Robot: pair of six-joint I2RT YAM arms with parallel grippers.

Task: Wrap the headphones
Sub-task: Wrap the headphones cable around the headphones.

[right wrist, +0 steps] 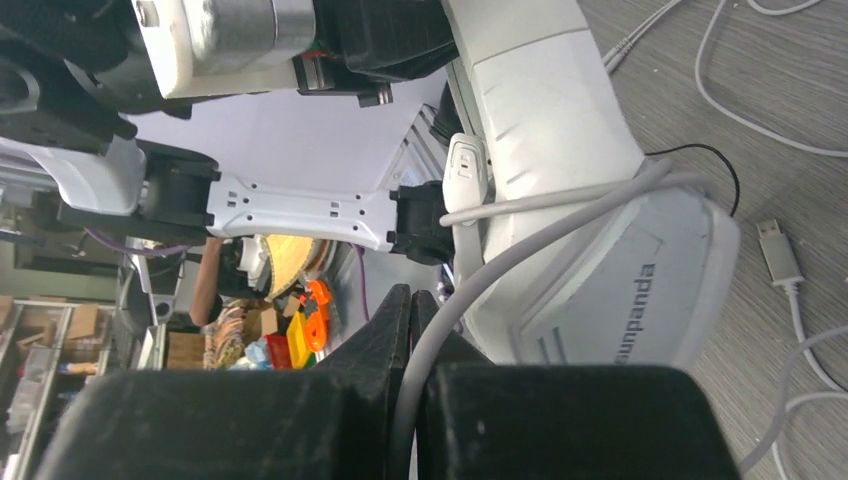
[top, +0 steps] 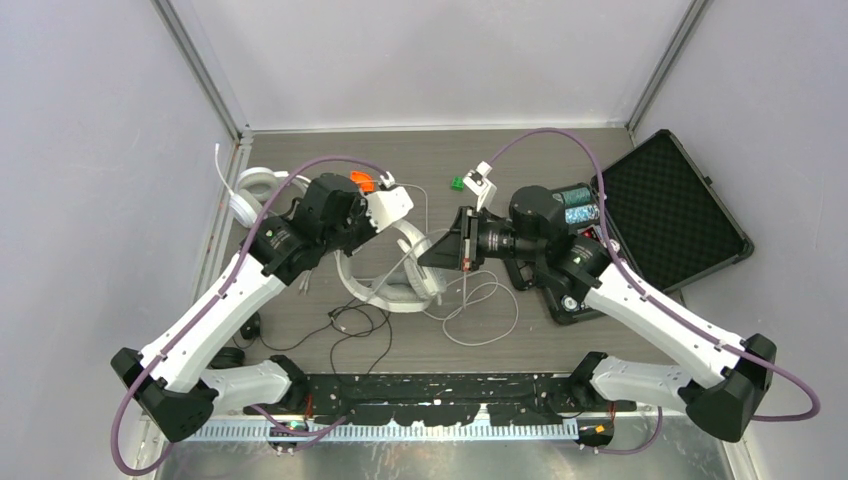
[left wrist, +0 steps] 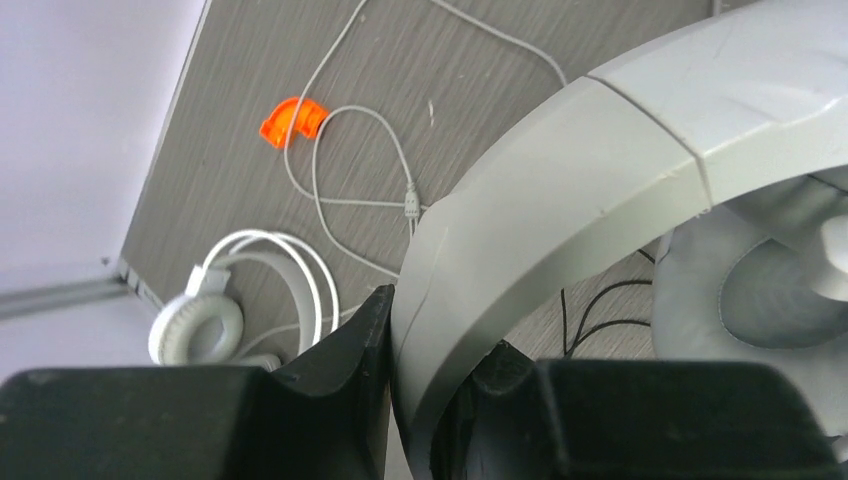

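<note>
**Two-arm hold on the white headset (top: 395, 288), with its cord led off toward the right arm.**

The left gripper (left wrist: 430, 345) was clamped across the headband (left wrist: 600, 170), whose arc ran up and to the right of its jaws. The right gripper (right wrist: 412, 310) was pinched shut on the thin white cord (right wrist: 540, 235). The cord led forward and rightward from its fingertips onto the ear cup (right wrist: 610, 290) just beyond them. The headset hung between the two grippers. The right one, nearer the cord, seemed best placed to wind it around the band. The remaining cord lay slack on the table (top: 560, 170) beneath.
</note>
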